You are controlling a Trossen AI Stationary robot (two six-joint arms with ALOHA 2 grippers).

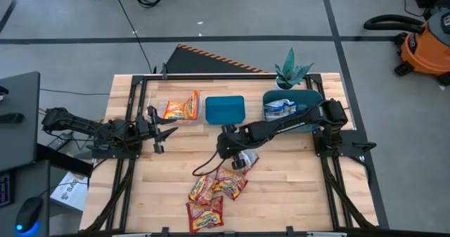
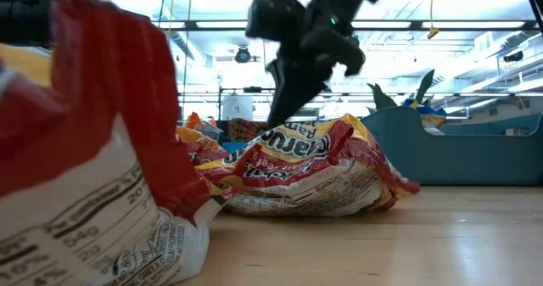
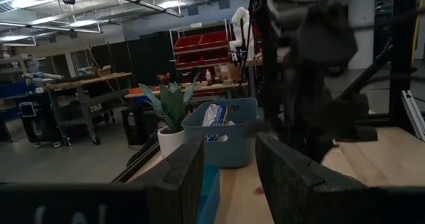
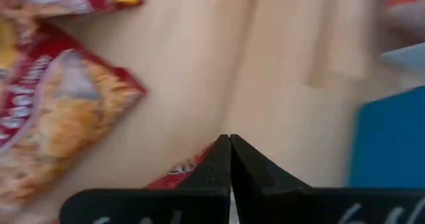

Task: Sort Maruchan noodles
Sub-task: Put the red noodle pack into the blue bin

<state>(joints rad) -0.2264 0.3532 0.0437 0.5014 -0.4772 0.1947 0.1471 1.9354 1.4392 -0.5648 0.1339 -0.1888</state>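
Several red-and-yellow Maruchan noodle packets lie in a loose pile on the wooden table's near middle, and they fill the low view. My right gripper reaches in from the table's right and slants down over the pile's far end, shut on the edge of one packet. My left gripper waits open at the table's left, holding nothing, with its fingers pointing across the table. My right gripper pinches a red edge of a red-and-yellow packet between its two shut fingers, coming slanting down from the table's right. The fingers hide most of the contact. I cannot tell whether the packet hangs clear of the table.
Three bins stand along the far side. A clear one holds orange packets, and next to it is a teal one. Another teal one holds blue-and-white packets. A potted plant is at the far right. A dark cable trails by the pile.
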